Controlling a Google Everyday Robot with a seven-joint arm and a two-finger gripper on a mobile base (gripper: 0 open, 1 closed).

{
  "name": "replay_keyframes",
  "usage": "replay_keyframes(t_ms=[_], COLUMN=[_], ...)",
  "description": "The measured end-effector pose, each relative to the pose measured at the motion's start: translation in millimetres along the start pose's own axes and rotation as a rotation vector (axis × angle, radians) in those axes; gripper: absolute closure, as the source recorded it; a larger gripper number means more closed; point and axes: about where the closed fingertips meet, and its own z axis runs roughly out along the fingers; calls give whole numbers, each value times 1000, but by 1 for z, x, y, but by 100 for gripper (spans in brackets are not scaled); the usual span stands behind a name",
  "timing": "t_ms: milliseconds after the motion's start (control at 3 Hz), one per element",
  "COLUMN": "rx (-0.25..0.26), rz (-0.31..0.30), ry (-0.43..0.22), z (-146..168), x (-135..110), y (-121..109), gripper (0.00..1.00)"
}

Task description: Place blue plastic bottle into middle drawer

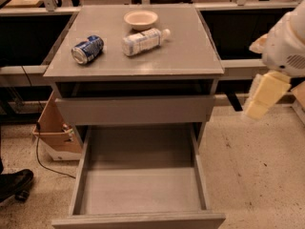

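Pincer (259,99) hangs pointing down at the right of the grey bench (190,56), higher than the bench top and well apart from everything on top. It is open. The white arm (288,42) is cut off by the right edge. The blue plastic bottle (143,41) lies on its side on the bench, between a can (87,49) and a bowl (140,19). The middle drawer (140,190) stands pulled out, its front cropped at the near edge.
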Motion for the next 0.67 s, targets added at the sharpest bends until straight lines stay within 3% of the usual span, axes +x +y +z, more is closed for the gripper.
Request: replay_keyframes(t_ms=[667], rx=[40], rz=[-14], ry=[-83], z=[81], x=[-39], y=[-71], gripper=[0])
